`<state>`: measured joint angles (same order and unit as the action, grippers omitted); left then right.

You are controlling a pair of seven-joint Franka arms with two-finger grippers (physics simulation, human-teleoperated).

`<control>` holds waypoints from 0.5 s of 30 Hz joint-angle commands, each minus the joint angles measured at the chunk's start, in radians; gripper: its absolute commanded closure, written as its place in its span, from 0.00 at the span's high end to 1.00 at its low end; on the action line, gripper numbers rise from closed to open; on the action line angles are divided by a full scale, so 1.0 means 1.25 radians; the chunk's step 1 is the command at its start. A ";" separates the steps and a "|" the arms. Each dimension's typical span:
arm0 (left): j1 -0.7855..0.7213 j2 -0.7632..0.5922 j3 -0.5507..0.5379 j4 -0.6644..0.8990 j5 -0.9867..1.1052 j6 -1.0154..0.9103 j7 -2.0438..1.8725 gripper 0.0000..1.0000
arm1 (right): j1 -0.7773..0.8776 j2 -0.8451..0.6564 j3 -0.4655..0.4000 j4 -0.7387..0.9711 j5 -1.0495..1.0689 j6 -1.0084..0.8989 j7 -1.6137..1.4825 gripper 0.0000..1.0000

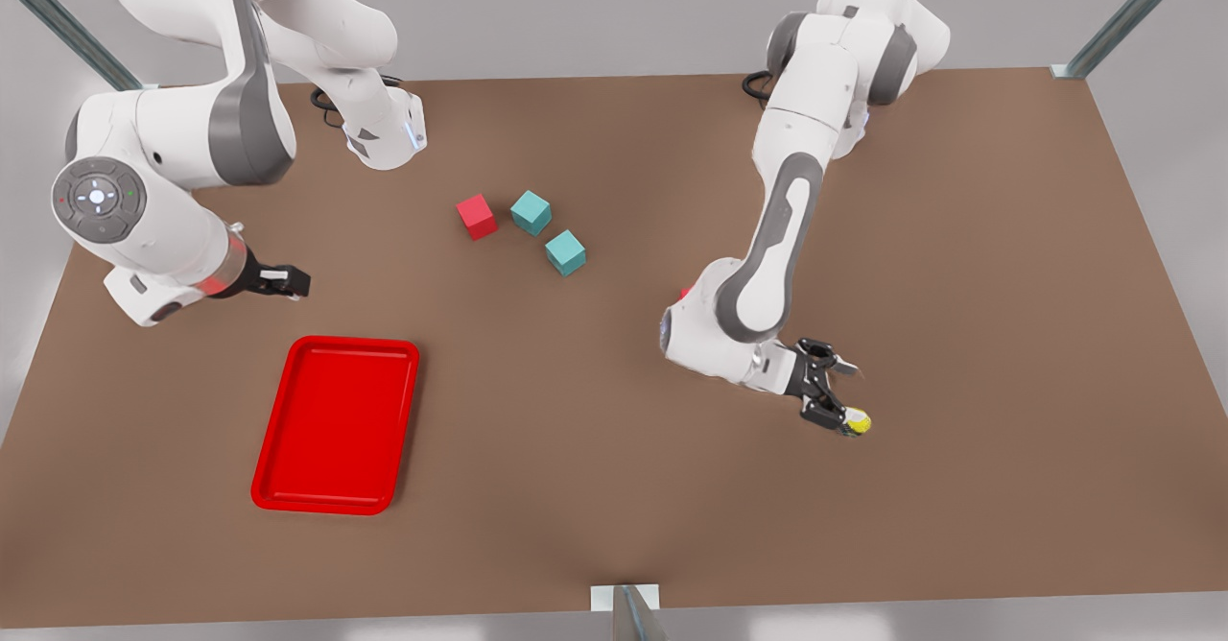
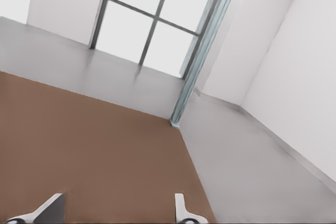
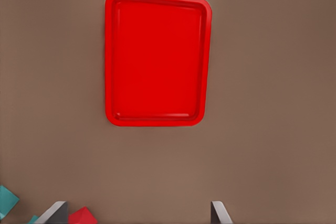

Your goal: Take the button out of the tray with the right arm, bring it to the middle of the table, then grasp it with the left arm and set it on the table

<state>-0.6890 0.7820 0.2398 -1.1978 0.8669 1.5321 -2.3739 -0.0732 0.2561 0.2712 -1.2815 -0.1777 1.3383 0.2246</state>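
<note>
The tray is sitting empty nearest me. Well off to its right in the front view, the button seems to be lying on the worktop at the left arm's jaws, which are gaping wide and gripping nothing. That arm should be lifting straight up, clear of the button, not nudging it. Just beyond the tray the right arm is waiting, jaws spread and empty.

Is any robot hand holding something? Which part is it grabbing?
The button is right at the left hand, but it is not gripped. The right hand holds nothing.

front: high, overlooks table | right wrist: down onto tray | left wrist: table corner
</note>
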 commanded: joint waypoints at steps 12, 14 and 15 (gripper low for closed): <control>0.295 -0.606 -0.116 -0.260 -0.604 -0.068 2.122 1.00 | -0.009 -0.001 -0.001 0.020 0.078 0.023 0.024 1.00; 0.297 -0.607 -0.116 -0.260 -0.621 -0.070 2.120 1.00 | -0.005 -0.001 0.000 0.020 0.070 0.023 0.019 1.00; 0.297 -0.607 -0.116 -0.260 -0.621 -0.070 2.118 1.00 | -0.005 -0.002 0.000 0.020 0.070 0.023 0.023 1.00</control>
<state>-0.3013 0.0257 0.0940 -1.5217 0.1015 1.4074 -0.9423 -0.0809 0.2554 0.2706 -1.2567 -0.0902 1.3635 0.2406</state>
